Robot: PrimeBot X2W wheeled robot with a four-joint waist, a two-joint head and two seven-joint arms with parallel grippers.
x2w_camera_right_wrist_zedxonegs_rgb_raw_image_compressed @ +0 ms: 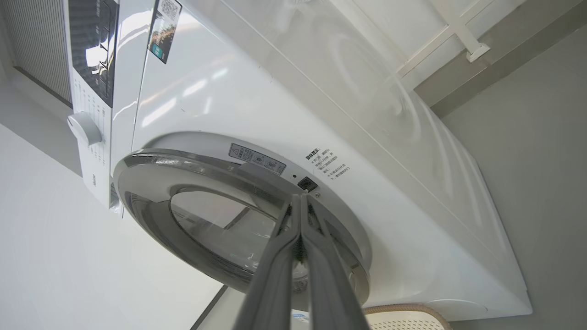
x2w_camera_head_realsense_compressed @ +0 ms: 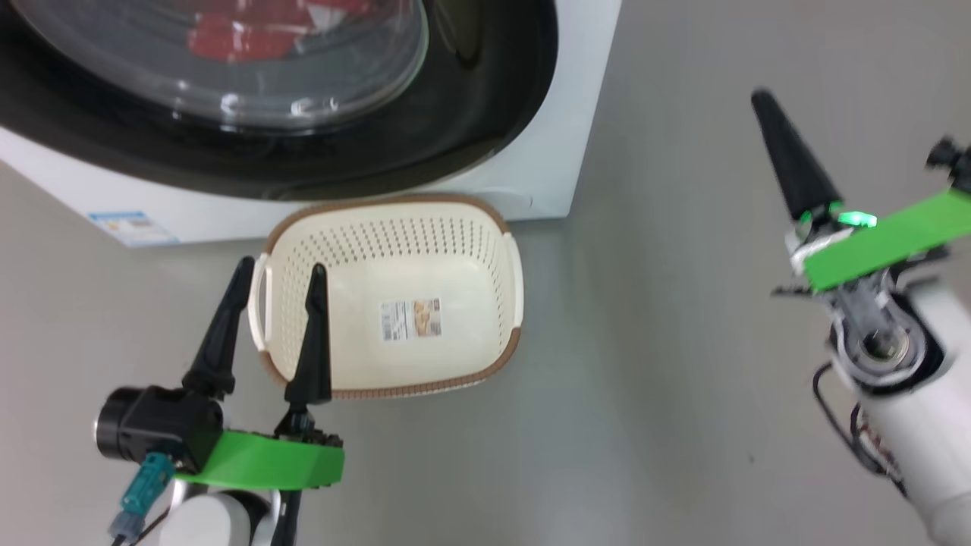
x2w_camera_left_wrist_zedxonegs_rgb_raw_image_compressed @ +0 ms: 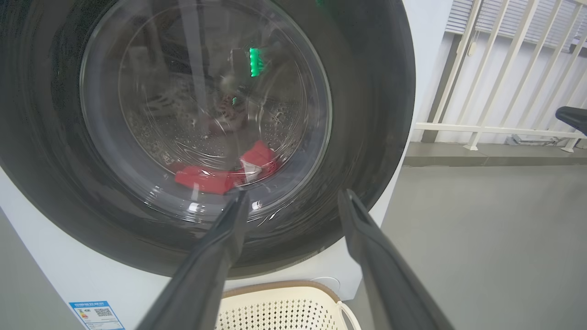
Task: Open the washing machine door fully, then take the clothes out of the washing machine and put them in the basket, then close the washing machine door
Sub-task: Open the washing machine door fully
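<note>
The basket (x2w_camera_head_realsense_compressed: 455,227) sits just before the washing machine (x2w_camera_head_realsense_compressed: 584,114), whose glass door (x2w_camera_left_wrist_zedxonegs_rgb_raw_image_compressed: 367,137) covers the red clothes (x2w_camera_left_wrist_zedxonegs_rgb_raw_image_compressed: 206,178) in the drum. The left gripper (x2w_camera_head_realsense_compressed: 281,265) hangs with its fingers spread above the basket's handle, while the right gripper (x2w_camera_head_realsense_compressed: 761,98) has its fingers pressed together on nothing. The machine's blue energy label (x2w_camera_head_realsense_compressed: 133,227) and the basket's paper label (x2w_camera_head_realsense_compressed: 410,319) are too small to read.

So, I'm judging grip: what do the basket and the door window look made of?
Basket: probably matte cream plastic, moulded with rows of holes, brown woven-look rim. Door window: clear, glossy, glass or hard plastic; it shows reflections and the red clothes behind.
</note>
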